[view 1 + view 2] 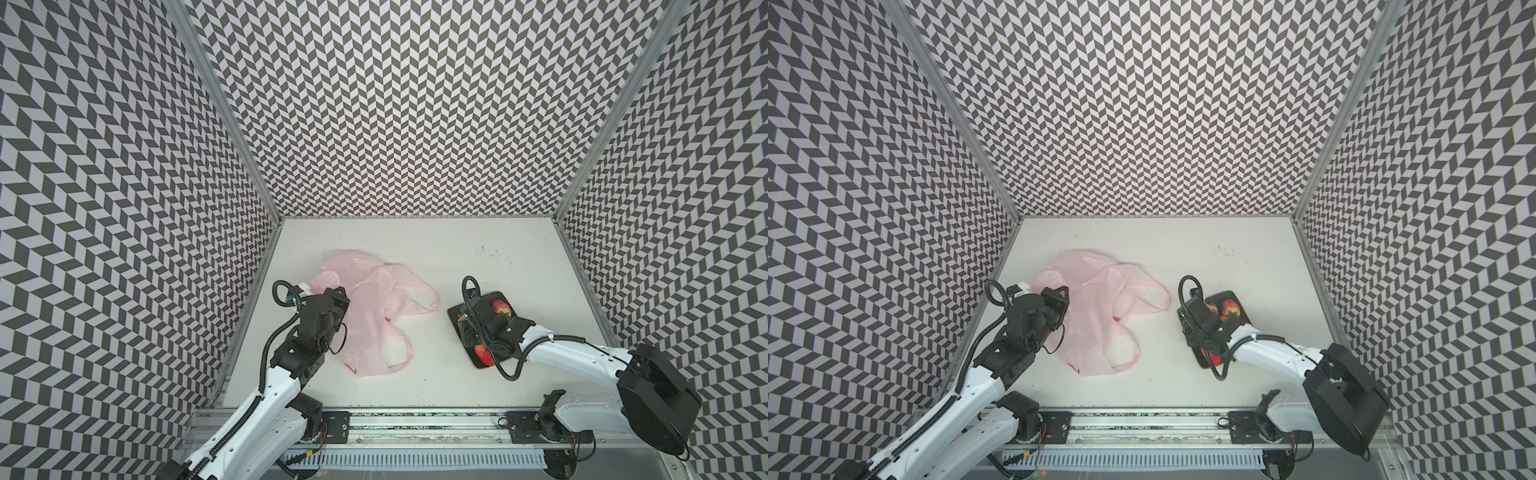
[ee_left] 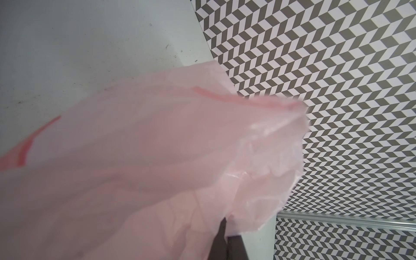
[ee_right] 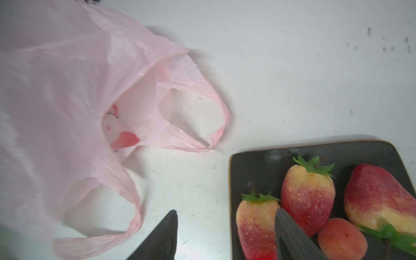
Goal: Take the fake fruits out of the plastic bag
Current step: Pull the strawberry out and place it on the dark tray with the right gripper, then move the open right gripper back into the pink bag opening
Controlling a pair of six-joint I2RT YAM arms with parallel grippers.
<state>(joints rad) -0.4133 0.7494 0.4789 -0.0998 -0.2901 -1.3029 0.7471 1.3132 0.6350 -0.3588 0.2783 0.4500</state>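
Four fake fruits (image 3: 308,198) are what you can count in the right wrist view: three strawberries with green caps and one small orange ball (image 3: 342,238), all lying on the dark tray (image 3: 258,166). In both top views that tray (image 1: 454,311) sits right of centre in the lower half of the frame, on the white table (image 1: 415,257), mostly hidden under your right arm. Your right gripper (image 3: 226,212) has its jaws spread apart. One finger hangs over bare table, the other over the outermost strawberry (image 3: 254,225), and nothing is clamped between them. The plastic bag (image 1: 370,320) lies left of centre, apart from the tray, with its two loop handles on the side facing the tray. Your left gripper (image 2: 225,226) is pinched closed on a fold of the bag's film at the bag's left edge, and the film bunches around its fingers.
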